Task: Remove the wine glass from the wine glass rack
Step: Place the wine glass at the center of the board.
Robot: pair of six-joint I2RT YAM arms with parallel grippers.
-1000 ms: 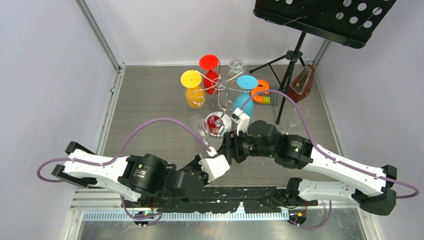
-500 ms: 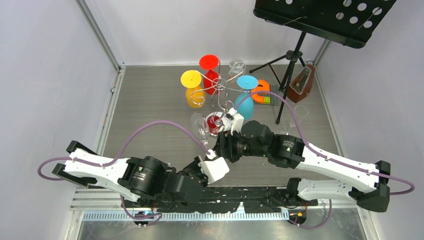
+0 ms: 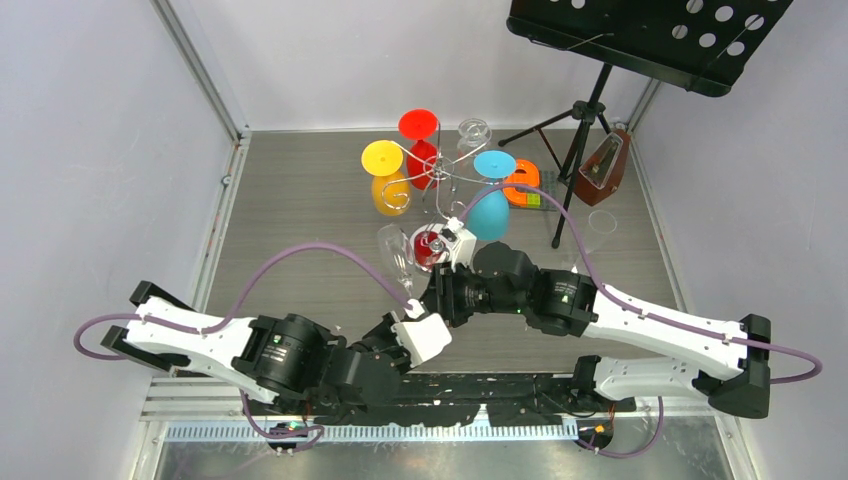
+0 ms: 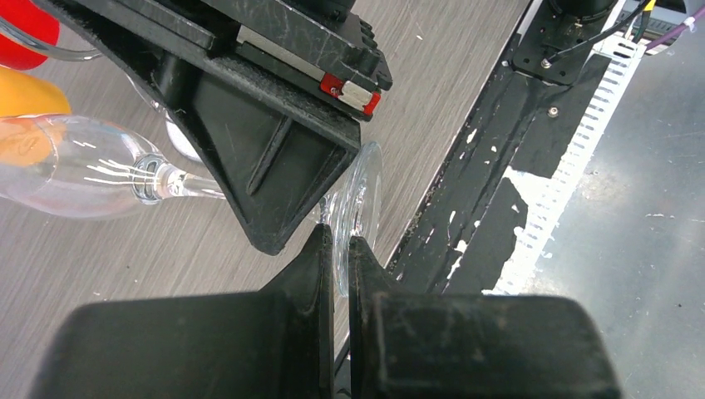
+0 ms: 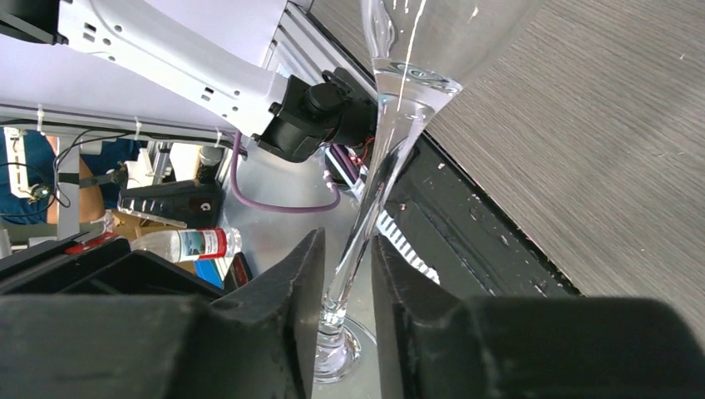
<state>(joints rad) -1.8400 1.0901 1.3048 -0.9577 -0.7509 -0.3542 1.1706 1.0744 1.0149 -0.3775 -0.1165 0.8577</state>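
A clear wine glass (image 3: pixel 396 256) is held tilted just off the near-left side of the wine glass rack (image 3: pixel 441 180), its bowl toward the rack's mirrored base, over the grey surface (image 3: pixel 300 200). The left fingers (image 4: pixel 316 266) are clamped on the edge of its foot (image 4: pixel 366 179). The right fingers (image 5: pixel 299 283) stand narrowly apart either side of the stem (image 5: pixel 359 237); whether they touch it cannot be told. Coloured glasses (image 3: pixel 384 160) hang from the rack's arms.
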